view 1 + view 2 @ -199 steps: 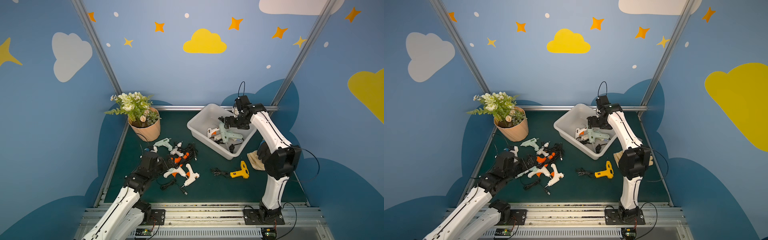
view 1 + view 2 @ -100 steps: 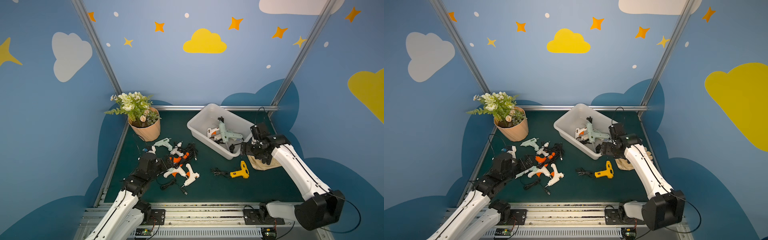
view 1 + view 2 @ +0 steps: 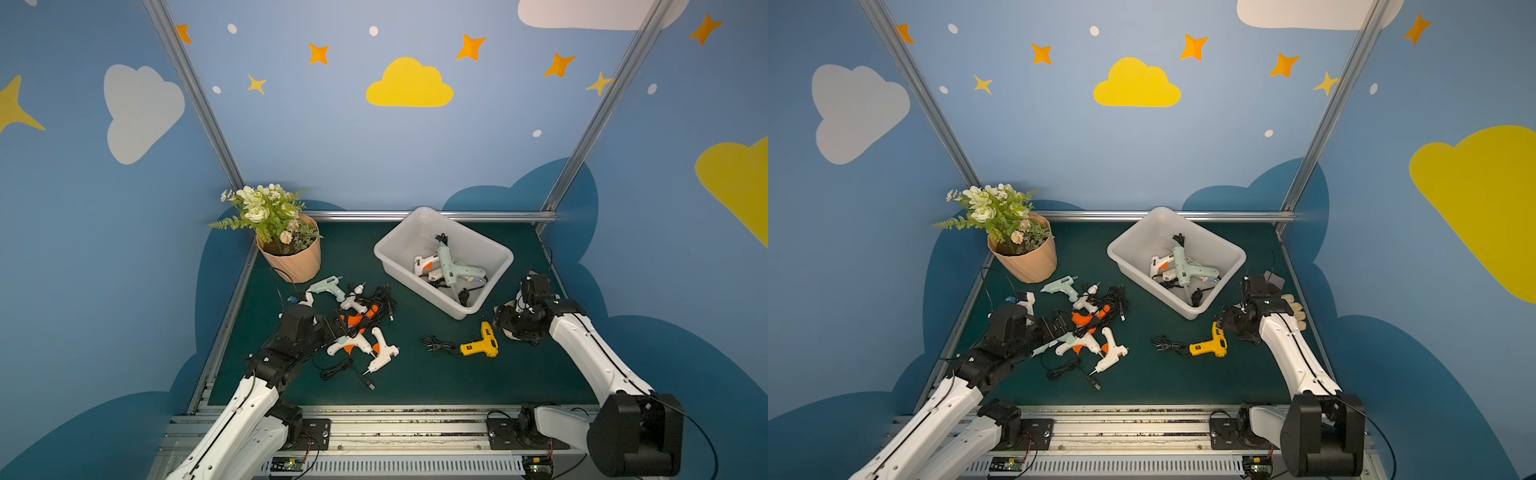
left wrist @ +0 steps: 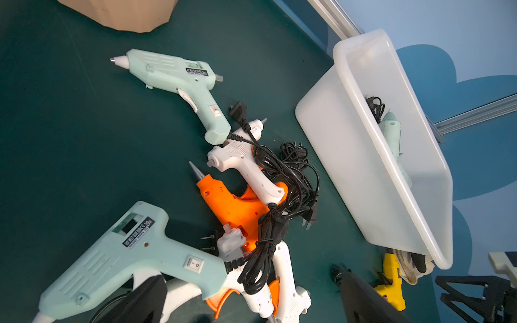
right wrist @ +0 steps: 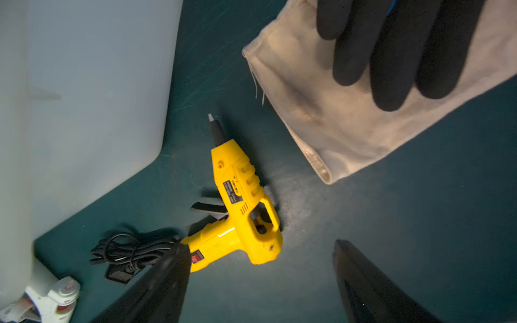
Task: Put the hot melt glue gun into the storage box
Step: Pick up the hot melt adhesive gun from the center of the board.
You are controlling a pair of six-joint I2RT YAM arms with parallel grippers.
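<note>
The storage box (image 3: 409, 232), the largest thing on the table, sits askew at the back right, open side up so guns can be dropped in. A mint gun (image 3: 451, 266) and a white gun (image 3: 424, 262) already lie in it with their cords. The tan flower pot (image 3: 295, 262) stands at the back left, well apart from the work.

Your right gripper (image 5: 260, 246) hangs low beside the box's near corner, jaws wide apart with nothing clamped. In the wrist view the handle end of the yellow glue gun (image 5: 240, 195) is at its left finger, so it is not yet placed for a grasp there. That gun lies on its side outside the box, just in front of it, with its black cord (image 3: 436, 344) bundled at the butt. A beige cloth (image 5: 349, 125) with a black glove (image 5: 391, 56) on it lies near the gun.

Your left gripper (image 4: 250, 275) is also spread wide and empty, over the near edge of a tangled heap. The heap holds a large mint gun (image 4: 134, 251), an orange gun (image 4: 232, 204), white ones and looped cords (image 4: 291, 179).

Everything rests on a dark green mat (image 3: 415, 382). Blue walls (image 3: 332, 145) painted with clouds and stars close three sides, with aluminium posts (image 3: 197, 104) at the corners.
</note>
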